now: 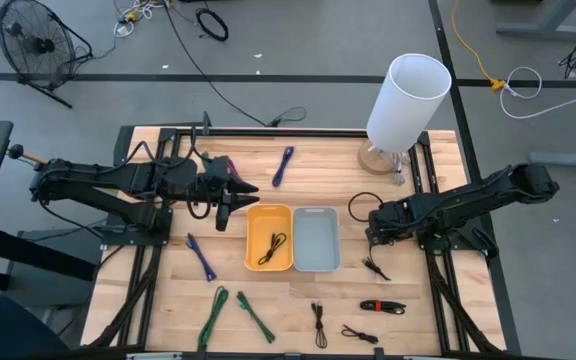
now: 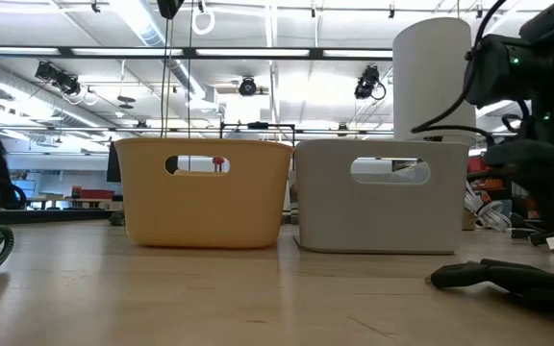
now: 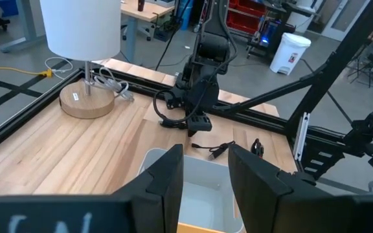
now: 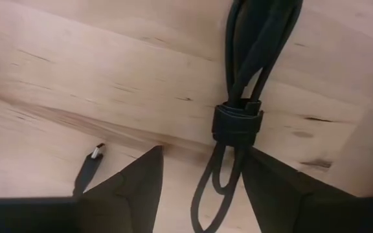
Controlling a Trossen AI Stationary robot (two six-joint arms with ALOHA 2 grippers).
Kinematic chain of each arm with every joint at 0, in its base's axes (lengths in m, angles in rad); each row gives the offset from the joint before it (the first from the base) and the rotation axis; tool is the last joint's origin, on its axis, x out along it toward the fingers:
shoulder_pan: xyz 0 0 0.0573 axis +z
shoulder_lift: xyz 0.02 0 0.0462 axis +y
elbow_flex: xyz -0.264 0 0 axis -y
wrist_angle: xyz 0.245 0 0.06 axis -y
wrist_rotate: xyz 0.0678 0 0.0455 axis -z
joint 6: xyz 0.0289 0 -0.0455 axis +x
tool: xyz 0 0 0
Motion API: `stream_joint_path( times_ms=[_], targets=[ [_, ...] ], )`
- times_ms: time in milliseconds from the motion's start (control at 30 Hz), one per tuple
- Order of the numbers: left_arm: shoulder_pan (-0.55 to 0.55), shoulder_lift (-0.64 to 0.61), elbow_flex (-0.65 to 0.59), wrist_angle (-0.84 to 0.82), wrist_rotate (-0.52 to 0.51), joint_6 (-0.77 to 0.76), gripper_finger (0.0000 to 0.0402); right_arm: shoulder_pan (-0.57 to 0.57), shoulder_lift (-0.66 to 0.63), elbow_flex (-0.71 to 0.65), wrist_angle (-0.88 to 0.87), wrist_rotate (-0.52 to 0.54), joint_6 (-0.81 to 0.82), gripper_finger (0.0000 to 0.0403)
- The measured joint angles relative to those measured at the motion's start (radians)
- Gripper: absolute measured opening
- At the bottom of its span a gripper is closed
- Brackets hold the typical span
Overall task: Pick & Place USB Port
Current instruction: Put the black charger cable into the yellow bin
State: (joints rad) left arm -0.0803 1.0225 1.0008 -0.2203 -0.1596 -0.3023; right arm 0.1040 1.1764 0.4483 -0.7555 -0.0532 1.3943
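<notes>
- R gripper (image 4: 203, 178) is down low over the table (image 1: 418, 300), just right of the grey bin (image 1: 316, 240). Fingers (image 4: 131, 188) spread, nothing between them but a bundled black USB cable (image 4: 238, 123) lying on the wood. I see the strap round the bundle, but its far end is cut off in the R wrist view.
- A loose USB plug (image 4: 94, 153) lies beside that bundle; its cord runs off under the finger.
- From above, most of that cable shows in front of the R gripper.
- L gripper (image 3: 203, 178) hangs over the yellow bin (image 1: 269, 237) edge, fingers parted, holding nothing I can see.
- Yellow bin holds one black cable (image 1: 274, 246); grey bin's inside looks bare from above.
- Low view: R arm at the right edge, cable's USB plug plain to see there.
</notes>
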Motion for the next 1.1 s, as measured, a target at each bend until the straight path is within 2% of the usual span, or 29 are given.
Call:
stream_joint_path(
  times_ms=[200,400,600,733,933,1100],
  targets=[
    [0.0,0.0,0.0,0.0,-0.008,0.0,0.0126,0.0,0.001,-0.002,-0.017,-0.004,-0.011,0.015],
    [0.0,0.0,0.0,0.0,-0.012,0.0,0.0126,0.0,0.001,-0.003,-0.037,-0.012,-0.022,0.0019],
    [0.0,0.0,0.0,0.0,-0.012,0.0,0.0126,-0.001,-0.003,0.008,-0.043,-0.036,-0.043,0.0006],
    [0.0,0.0,0.0,0.0,-0.012,0.0,0.0126,0.001,-0.025,0.096,-0.063,-0.052,-0.078,0.0004],
    [0.0,0.0,0.0,0.008,-0.012,0.0,0.0126,0.0,-0.057,0.317,-0.132,0.07,-0.185,0.0002],
    [0.0,0.0,0.0,0.043,-0.012,0.0,0.0126,0.0,-0.067,0.552,-0.138,0.218,-0.332,0.0001]
  ],
)
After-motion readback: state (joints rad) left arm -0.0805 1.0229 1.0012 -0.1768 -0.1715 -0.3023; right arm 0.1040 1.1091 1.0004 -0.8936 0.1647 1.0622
